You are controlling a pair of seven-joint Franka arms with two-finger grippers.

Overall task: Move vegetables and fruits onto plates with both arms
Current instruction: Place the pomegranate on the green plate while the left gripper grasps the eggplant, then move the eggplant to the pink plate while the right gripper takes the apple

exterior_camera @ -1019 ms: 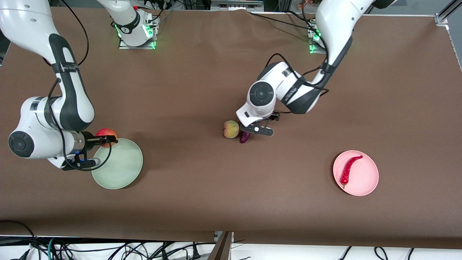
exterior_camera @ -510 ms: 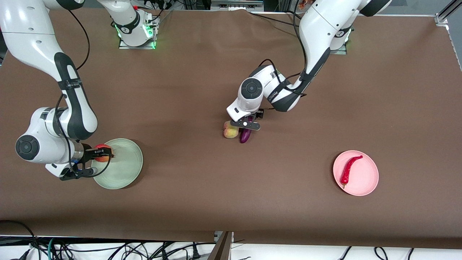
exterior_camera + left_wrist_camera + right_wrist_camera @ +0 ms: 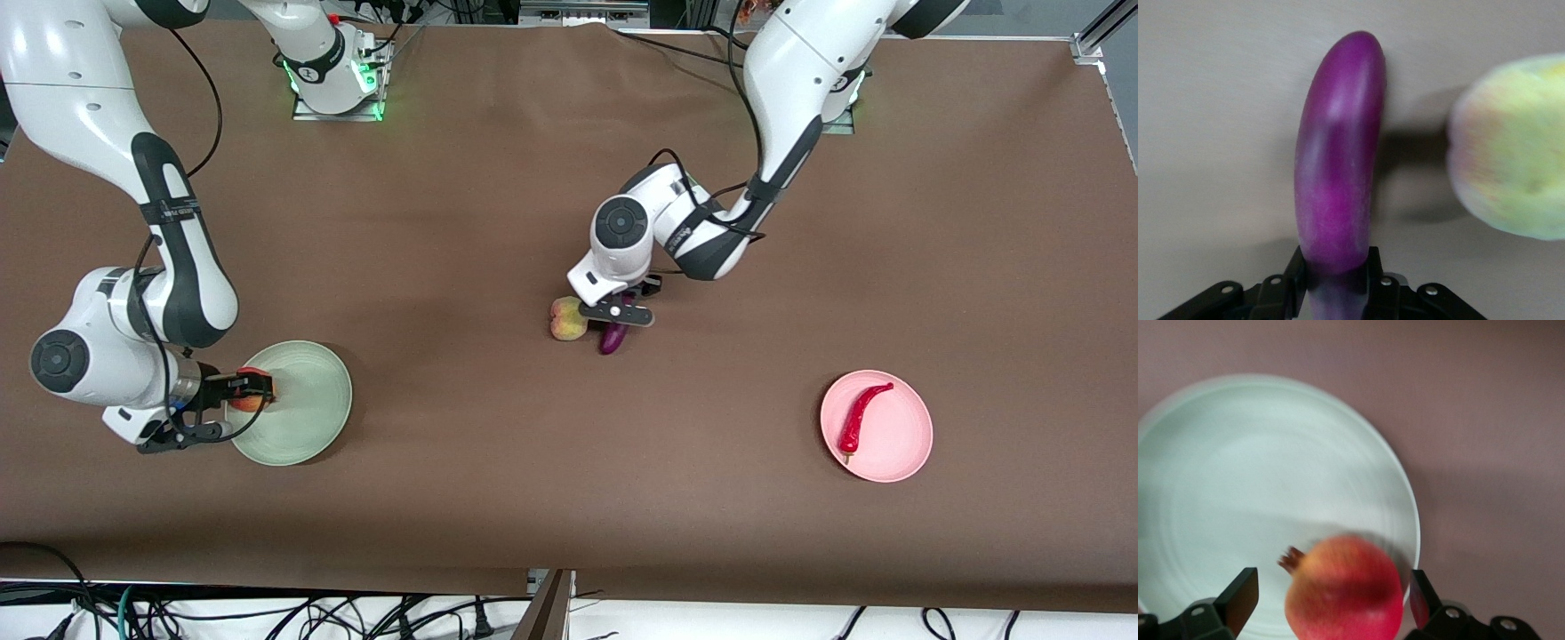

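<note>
My left gripper (image 3: 620, 313) is shut on one end of the purple eggplant (image 3: 613, 339) in the middle of the table, and the rest of it sticks out past the fingers in the left wrist view (image 3: 1338, 173). The peach (image 3: 567, 318) lies just beside it, also seen in the left wrist view (image 3: 1511, 153). My right gripper (image 3: 253, 388) is over the rim of the mint green plate (image 3: 307, 422). Its fingers (image 3: 1238, 593) stand open around the red fruit (image 3: 1345, 593), with a gap on one side. The red chili (image 3: 861, 416) lies on the pink plate (image 3: 902, 440).
The brown table cover runs wide around both plates. The arm bases (image 3: 338, 80) stand along the table's edge farthest from the front camera. Cables hang below the table's nearest edge.
My right gripper has carried the red fruit over the green plate, lowered it and opened. My left gripper has closed on the eggplant and shifted it slightly away from the peach.
</note>
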